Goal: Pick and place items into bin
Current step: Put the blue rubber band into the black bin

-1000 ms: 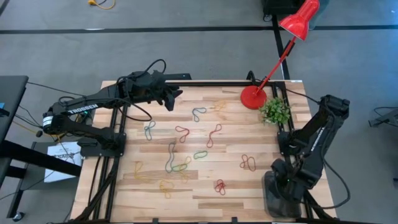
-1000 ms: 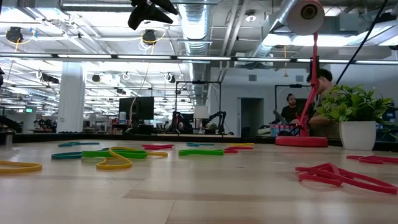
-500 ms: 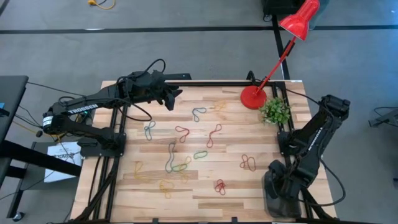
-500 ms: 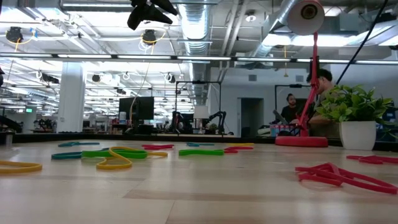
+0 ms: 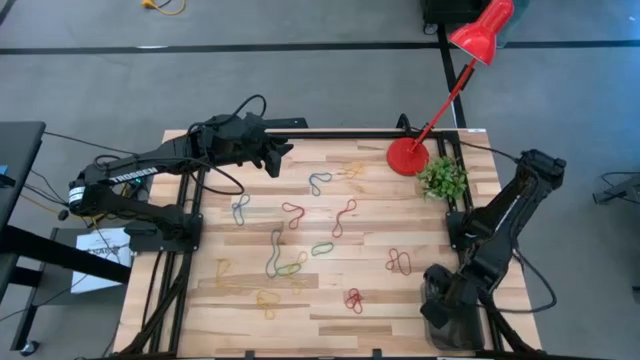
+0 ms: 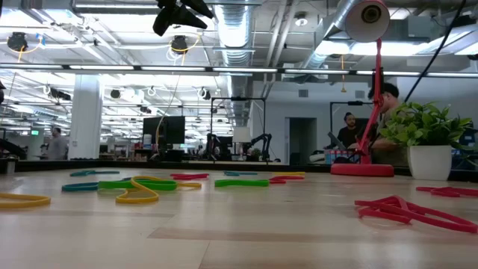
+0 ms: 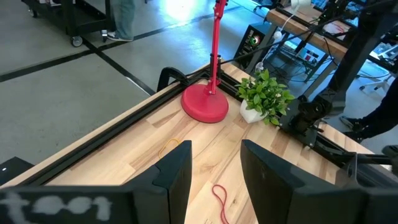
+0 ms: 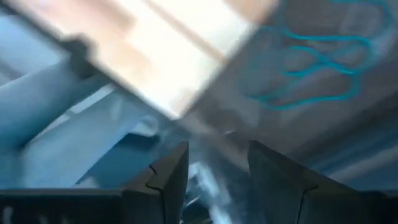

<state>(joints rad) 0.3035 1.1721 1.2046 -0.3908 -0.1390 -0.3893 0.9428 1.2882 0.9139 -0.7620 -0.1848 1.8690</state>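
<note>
The right arm is covering most of the bin (image 5: 432, 322) at the table's near right corner. The right gripper (image 8: 214, 180) is hanging over it, fingers now spread after being pinched; a blurred blue loop (image 8: 323, 59), probably inside, is lying beyond. The left gripper (image 7: 214, 171) is hovering spread at the far edge.

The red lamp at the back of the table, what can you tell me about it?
The lamp is all red: a round flat base on the wooden table at its far edge, a thin straight pole leaning away past the edge, and a cone shade out over the floor. It looks like painted metal. A small potted plant stands right beside the base. No gripper is near it.
</note>
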